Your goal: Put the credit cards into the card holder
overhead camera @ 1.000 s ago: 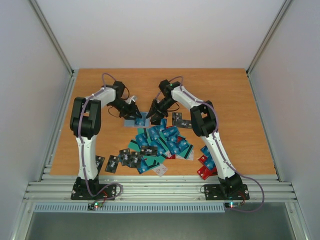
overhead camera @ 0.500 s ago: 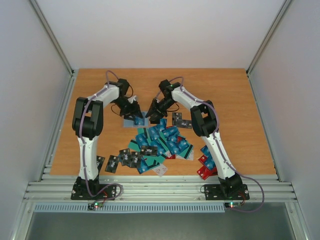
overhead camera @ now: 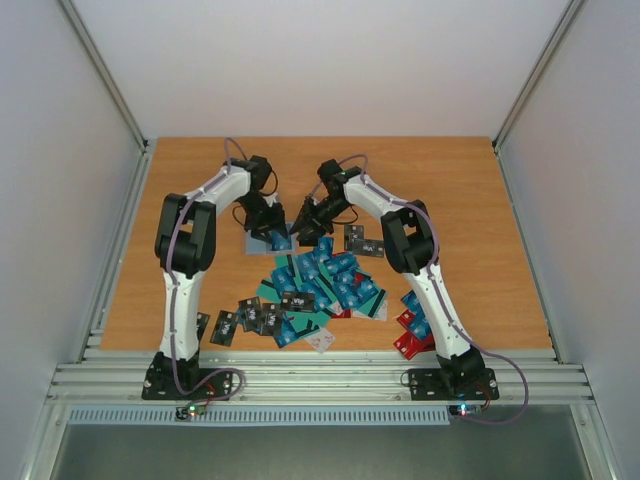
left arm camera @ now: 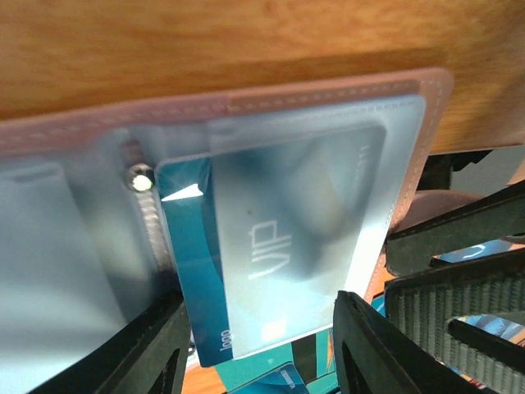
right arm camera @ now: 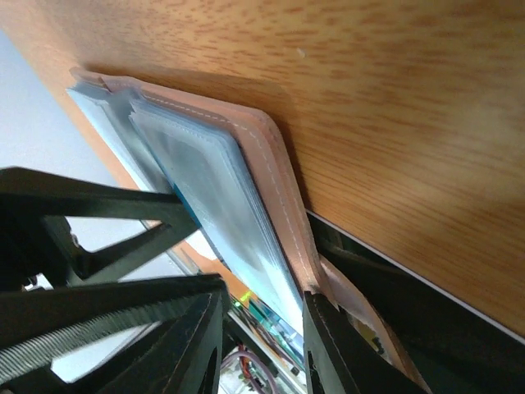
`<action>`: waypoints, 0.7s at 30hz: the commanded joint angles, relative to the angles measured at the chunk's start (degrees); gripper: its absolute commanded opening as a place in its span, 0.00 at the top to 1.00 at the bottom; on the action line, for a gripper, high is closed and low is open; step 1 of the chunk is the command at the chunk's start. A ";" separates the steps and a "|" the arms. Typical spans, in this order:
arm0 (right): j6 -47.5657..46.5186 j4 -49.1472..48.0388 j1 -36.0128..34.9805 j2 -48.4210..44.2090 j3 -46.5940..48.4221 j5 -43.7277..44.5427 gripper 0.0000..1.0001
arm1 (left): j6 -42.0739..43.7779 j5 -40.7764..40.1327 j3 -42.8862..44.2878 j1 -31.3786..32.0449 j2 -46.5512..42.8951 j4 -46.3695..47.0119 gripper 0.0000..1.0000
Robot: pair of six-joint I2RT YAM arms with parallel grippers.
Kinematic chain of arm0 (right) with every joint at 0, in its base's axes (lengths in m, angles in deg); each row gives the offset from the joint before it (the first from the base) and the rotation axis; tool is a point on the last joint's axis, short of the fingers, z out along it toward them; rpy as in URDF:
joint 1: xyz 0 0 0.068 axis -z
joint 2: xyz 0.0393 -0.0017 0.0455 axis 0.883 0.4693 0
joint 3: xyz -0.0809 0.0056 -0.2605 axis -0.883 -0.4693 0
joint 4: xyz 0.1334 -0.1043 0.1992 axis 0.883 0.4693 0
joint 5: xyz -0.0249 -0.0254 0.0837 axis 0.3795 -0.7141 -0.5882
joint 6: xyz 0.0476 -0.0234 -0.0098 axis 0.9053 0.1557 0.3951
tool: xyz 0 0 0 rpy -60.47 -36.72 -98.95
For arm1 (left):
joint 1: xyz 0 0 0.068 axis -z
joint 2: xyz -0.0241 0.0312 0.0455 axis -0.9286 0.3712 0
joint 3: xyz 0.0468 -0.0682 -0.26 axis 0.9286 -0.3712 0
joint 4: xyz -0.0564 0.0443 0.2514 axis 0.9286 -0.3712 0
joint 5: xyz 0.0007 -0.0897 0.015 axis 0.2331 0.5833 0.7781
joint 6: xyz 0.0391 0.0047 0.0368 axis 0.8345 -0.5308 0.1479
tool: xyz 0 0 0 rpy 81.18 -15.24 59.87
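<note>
Top view: card holder (overhead camera: 257, 244) sits mid-desk, credit cards (overhead camera: 320, 285) heaped toward the near edge. Left wrist: left gripper (left arm camera: 258, 302) flanks a blue card (left arm camera: 201, 279), half inside the clear pocket. Right wrist: right gripper (right arm camera: 262, 297) clamps the card holder's edge.

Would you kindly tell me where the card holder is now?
Top view: the card holder lies mid-table, just beyond the credit cards, beneath the left gripper.

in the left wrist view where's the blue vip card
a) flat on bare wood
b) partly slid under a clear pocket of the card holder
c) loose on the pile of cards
b: most of the blue vip card sits under a clear pocket of the card holder, one edge strip uncovered, flanked by the left gripper fingers.
</note>
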 commanded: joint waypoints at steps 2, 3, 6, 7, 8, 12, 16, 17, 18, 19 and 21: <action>3.09 -4.42 -0.37 0.76 -3.02 3.48 0.71 | -2.51 -4.34 2.10 2.66 2.17 -3.68 0.50; 3.27 -4.88 -0.30 0.68 -3.47 3.38 0.71 | -2.72 -4.62 2.17 2.84 2.31 -3.71 0.51; 4.02 -6.56 -0.33 0.04 -5.22 3.11 0.71 | -3.30 -5.23 2.44 3.25 2.38 -3.52 0.51; 4.23 -7.17 -0.33 -0.24 -5.95 3.01 0.71 | -3.55 -5.38 2.60 3.32 2.30 -3.34 0.52; 4.40 -7.68 -0.35 -0.51 -6.63 2.93 0.71 | -3.68 -5.41 2.74 3.42 2.19 -3.14 0.52; 4.57 -8.65 -0.37 -1.34 -8.10 3.00 0.72 | -2.91 -5.47 4.18 3.78 2.36 -3.11 0.52; 4.03 -8.51 -0.32 -2.57 -8.17 3.43 0.72 | -1.56 -4.49 3.52 3.87 0.72 -2.42 0.52; 3.90 -8.43 -0.37 -2.91 -8.16 3.44 0.72 | -0.92 -4.45 3.35 3.87 0.05 -2.48 0.52; 3.64 -8.37 -0.36 -3.21 -8.04 3.37 0.71 | -0.59 -4.45 3.02 3.87 -0.87 -2.50 0.52; 3.54 -8.29 -0.39 -3.57 -7.96 3.35 0.71 | -0.13 -4.81 2.56 3.87 -2.25 -2.49 0.51; 3.36 -8.03 -0.39 -4.12 -7.68 3.35 0.71 | 0.48 -5.30 1.32 3.75 -4.77 -2.13 0.50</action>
